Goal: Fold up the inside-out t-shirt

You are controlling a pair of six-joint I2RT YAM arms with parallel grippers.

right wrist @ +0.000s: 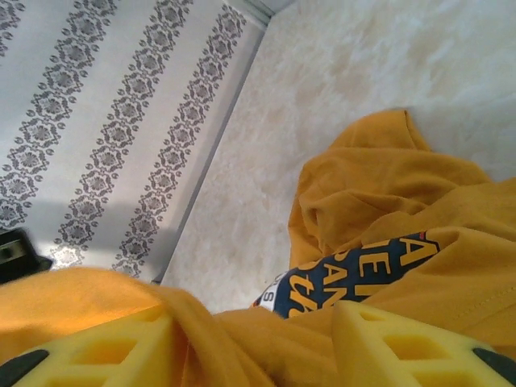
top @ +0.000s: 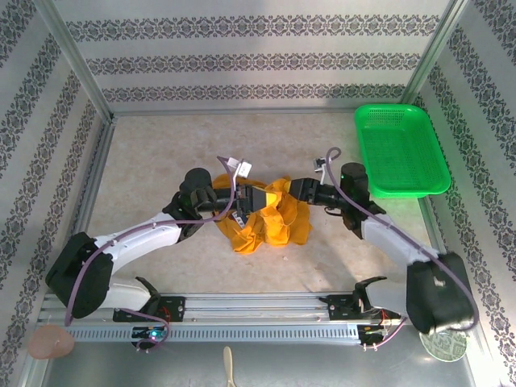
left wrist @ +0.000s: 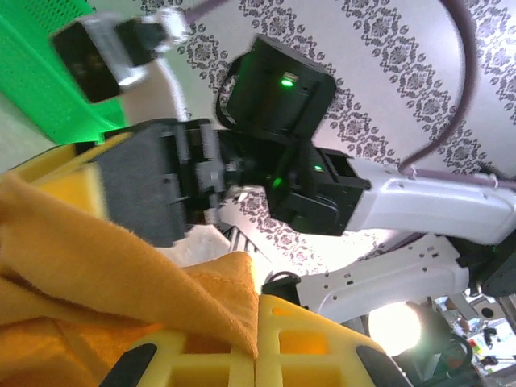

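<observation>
Left gripper (left wrist: 256, 359) was clamped on a fold of the inside-out t-shirt (top: 270, 222), with cloth pinched right between its fingers. Right gripper (right wrist: 254, 343) was part-open: jaws apart, loose cloth draped across the gap and over one finger. I judged that was not a grip.

The shirt was hanging crumpled from the left gripper above the table (top: 161, 161), bunched between the two grippers and touching both. Chest print (right wrist: 355, 270) showed just ahead of the right fingers. Green basket (top: 399, 149) sat well beyond the right gripper, not involved.

Judgement: early in the task, garment not yet spread flat.

To do this step well:
- Hold the left pinch firm as the anchor.
- Seat the right on a single layer at a hem or shoulder, not on the bunch.
- Draw the two apart level so the cloth tensions without dragging.

Risk: catching several layers and locking the wrinkles in.
</observation>
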